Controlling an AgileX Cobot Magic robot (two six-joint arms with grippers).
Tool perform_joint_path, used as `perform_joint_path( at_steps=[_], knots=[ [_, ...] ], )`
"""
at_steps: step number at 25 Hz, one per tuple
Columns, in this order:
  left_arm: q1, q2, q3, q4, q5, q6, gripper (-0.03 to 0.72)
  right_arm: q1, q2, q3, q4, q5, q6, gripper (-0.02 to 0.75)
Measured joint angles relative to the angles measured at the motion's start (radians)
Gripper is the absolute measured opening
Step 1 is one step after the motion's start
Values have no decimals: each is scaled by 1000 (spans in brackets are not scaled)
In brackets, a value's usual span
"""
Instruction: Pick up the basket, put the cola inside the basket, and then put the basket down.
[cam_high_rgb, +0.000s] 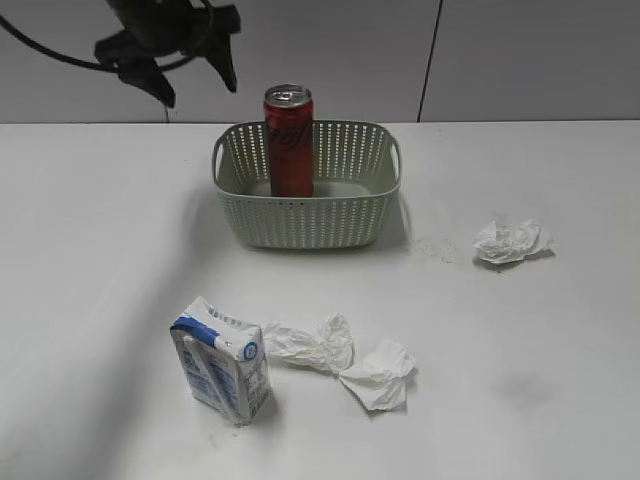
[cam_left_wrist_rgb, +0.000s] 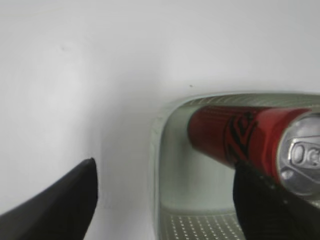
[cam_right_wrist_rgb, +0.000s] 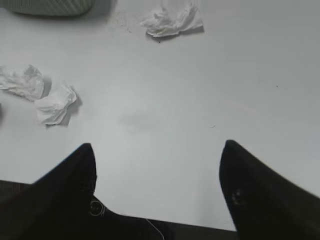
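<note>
The pale green basket (cam_high_rgb: 306, 215) stands on the white table at the middle back. The red cola can (cam_high_rgb: 289, 142) stands upright inside it, toward its left side. My left gripper (cam_high_rgb: 196, 78) is open and empty, raised above and to the left of the basket. In the left wrist view its open fingers (cam_left_wrist_rgb: 165, 172) straddle the basket's rim (cam_left_wrist_rgb: 156, 150), with the cola (cam_left_wrist_rgb: 235, 137) to the right. My right gripper (cam_right_wrist_rgb: 157, 152) is open and empty above bare table; it is out of the exterior view.
A white-and-blue milk carton (cam_high_rgb: 222, 362) stands at the front left. Crumpled tissues lie beside it (cam_high_rgb: 312, 344), (cam_high_rgb: 381, 376) and at the right (cam_high_rgb: 512, 241). In the right wrist view tissues lie at top (cam_right_wrist_rgb: 172, 21) and left (cam_right_wrist_rgb: 54, 104).
</note>
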Motion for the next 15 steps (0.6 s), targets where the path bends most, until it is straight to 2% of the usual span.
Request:
perform_joint_path(
  at_steps=[5,8,11,15],
  knots=[
    [29,-105,0,60,-1,26,612,0,0,39,-1,-79,-22,593],
    [31,-157,0,132,0,65,602,0,-3,117,-1,-135,-56,593],
    [42,-202,0,157,0,87,596,0,-26,225,-1,-190,-81,593],
    [98,-247,0,165,0,109,592,0,-107,316,-1,-249,-87,593]
  ],
)
